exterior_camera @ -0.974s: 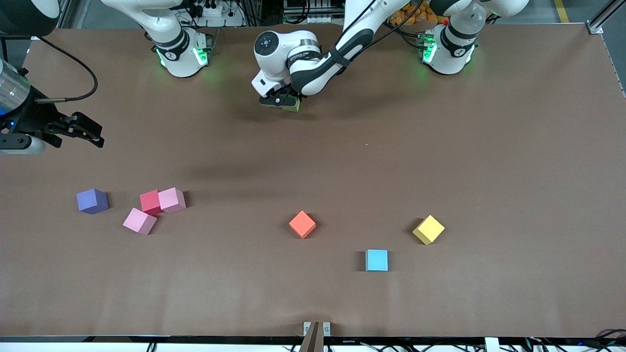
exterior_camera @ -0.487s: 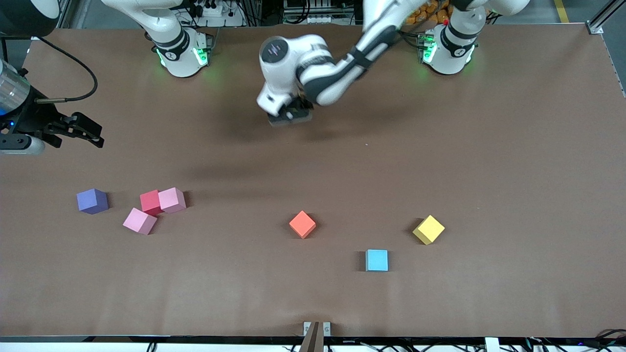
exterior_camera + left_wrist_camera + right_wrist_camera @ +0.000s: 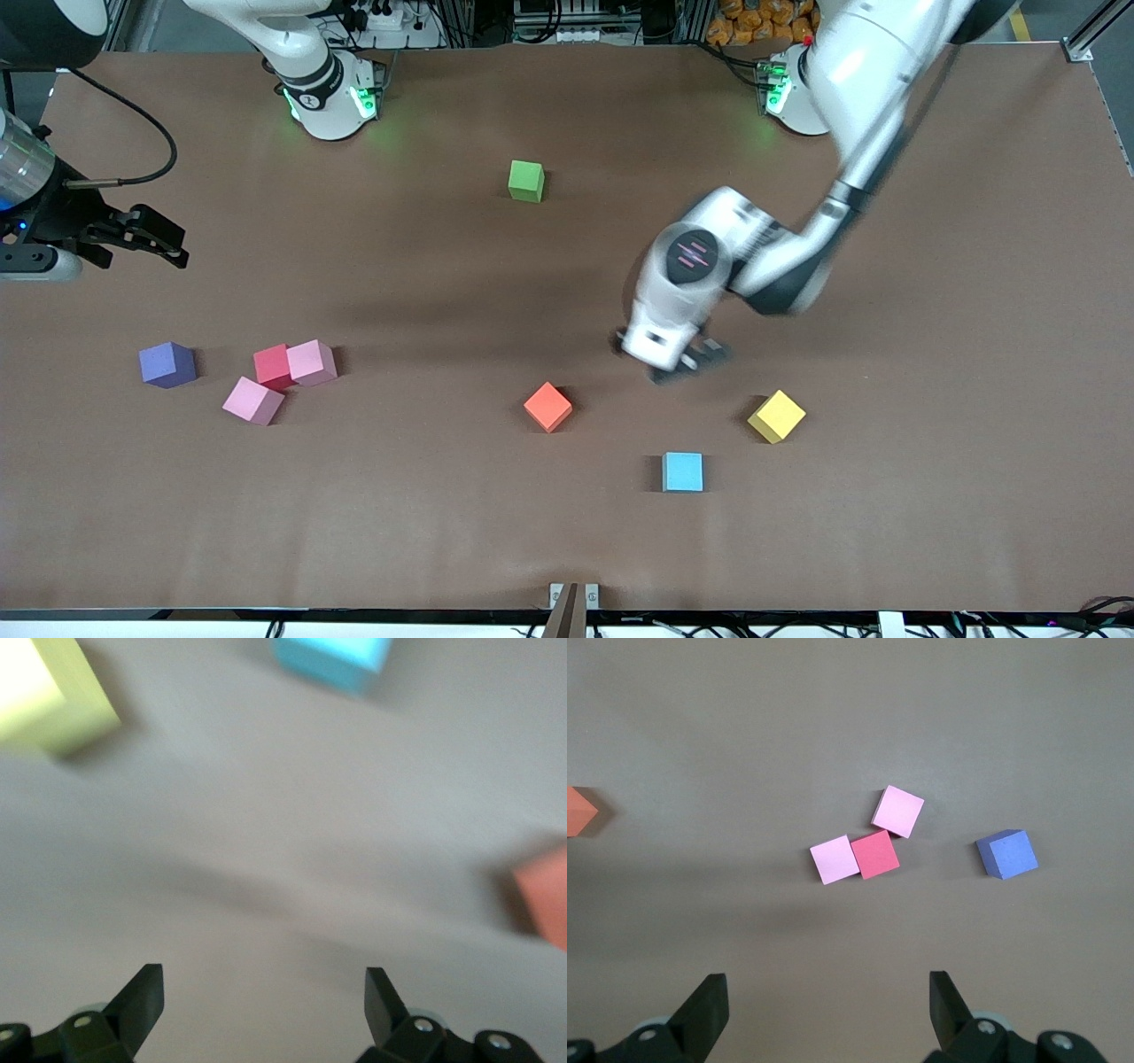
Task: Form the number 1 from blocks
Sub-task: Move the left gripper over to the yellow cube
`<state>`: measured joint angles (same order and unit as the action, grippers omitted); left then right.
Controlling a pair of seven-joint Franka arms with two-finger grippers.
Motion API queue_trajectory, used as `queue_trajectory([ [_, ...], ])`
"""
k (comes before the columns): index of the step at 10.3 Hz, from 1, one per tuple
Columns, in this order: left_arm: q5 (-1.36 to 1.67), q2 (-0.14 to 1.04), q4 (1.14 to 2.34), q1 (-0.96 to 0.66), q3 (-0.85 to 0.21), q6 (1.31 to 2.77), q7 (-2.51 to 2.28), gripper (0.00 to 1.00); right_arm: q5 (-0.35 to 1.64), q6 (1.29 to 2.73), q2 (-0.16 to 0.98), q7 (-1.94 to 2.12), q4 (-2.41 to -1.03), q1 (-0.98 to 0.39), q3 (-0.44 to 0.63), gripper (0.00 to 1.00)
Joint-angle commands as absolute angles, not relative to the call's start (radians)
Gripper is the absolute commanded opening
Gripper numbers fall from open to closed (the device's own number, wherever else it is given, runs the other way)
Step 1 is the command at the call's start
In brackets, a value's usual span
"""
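Note:
The green block [image 3: 525,180] sits alone near the robots' bases. My left gripper [image 3: 684,366] hangs open and empty over bare table between the orange block [image 3: 547,406] and the yellow block [image 3: 776,416]. The light blue block [image 3: 683,471] lies nearest the front camera. In the left wrist view the left gripper [image 3: 264,992] faces the yellow block [image 3: 40,691], light blue block [image 3: 332,657] and orange block [image 3: 545,904]. My right gripper [image 3: 164,239] waits open, high over the table. Under it lie a purple block [image 3: 1007,854], a red block [image 3: 874,854] and two pink blocks [image 3: 898,811] [image 3: 834,858].
The brown table [image 3: 930,310] reaches the view's edges. A small metal bracket [image 3: 573,598] sits at its front edge. A black cable [image 3: 142,124] loops from the right arm's hand. The red and pink blocks [image 3: 311,361] touch in a tight cluster beside the purple block [image 3: 166,364].
The left gripper has left the green block near the bases and swung toward the front camera, ending between the orange and yellow blocks. The right arm has not moved.

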<state>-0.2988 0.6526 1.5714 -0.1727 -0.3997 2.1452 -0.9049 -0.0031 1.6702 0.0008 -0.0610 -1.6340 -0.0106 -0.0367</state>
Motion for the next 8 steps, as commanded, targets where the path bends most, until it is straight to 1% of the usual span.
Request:
queue_trajectory([
  [1, -0.314, 0.683, 1.534, -0.123, -0.322, 2.137, -0.581, 1.0, 0.017, 1.666, -0.005, -0.043, -1.631, 0.008, -0.048, 1.0],
  [3, -0.31, 0.731, 1.479, -0.112, -0.266, 2.138, -0.537, 1.0, 0.009, 1.667, -0.006, -0.04, -1.634, 0.014, -0.048, 1.0],
  [4, -0.302, 0.736, 1.48, -0.112, -0.227, 2.144, -0.622, 1.0, 0.009, 1.669, -0.005, -0.04, -1.634, 0.026, -0.048, 1.0],
  [6, -0.296, 0.749, 1.482, -0.068, -0.216, 2.163, -0.775, 1.0, 0.009, 1.672, -0.005, -0.04, -1.635, 0.035, -0.048, 1.0],
  [8, -0.276, 0.758, 1.488, -0.058, -0.216, 2.235, -0.94, 1.0, 0.014, 1.674, -0.005, -0.041, -1.634, 0.035, -0.048, 1.0],
])
